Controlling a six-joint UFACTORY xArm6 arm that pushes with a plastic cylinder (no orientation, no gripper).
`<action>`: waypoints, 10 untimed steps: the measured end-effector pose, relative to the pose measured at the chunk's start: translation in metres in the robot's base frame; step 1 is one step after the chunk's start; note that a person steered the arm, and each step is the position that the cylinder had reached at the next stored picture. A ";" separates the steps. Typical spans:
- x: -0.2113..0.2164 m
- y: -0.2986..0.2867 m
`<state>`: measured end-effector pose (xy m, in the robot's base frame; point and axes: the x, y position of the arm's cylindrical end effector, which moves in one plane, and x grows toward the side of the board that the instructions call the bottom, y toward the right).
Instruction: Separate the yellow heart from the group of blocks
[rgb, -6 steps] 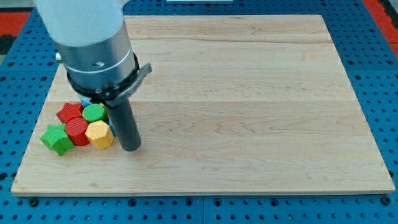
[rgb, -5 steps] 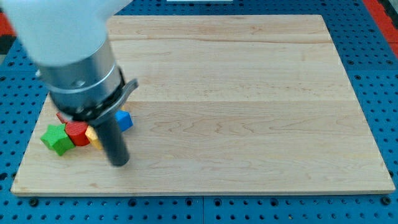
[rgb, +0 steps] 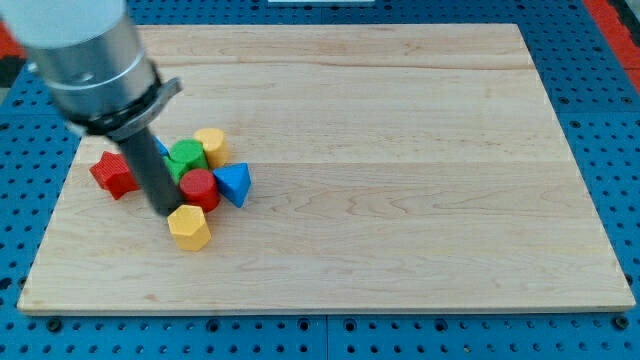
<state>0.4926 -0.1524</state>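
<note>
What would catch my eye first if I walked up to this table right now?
Most likely the big grey arm at the view's upper left, its dark rod slanting down so that my tip sits among a bright cluster of blocks. Beside the tip lie a yellow block, a red cylinder and a blue block. A red block sits alone at the view's left.

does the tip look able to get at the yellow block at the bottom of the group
Probably yes. My tip sits right at the upper-left edge of that yellow block, with nothing between them; the red cylinder lies just above it.
</note>
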 end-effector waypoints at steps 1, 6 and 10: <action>-0.037 0.032; -0.125 0.077; -0.134 0.062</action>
<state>0.3587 -0.0902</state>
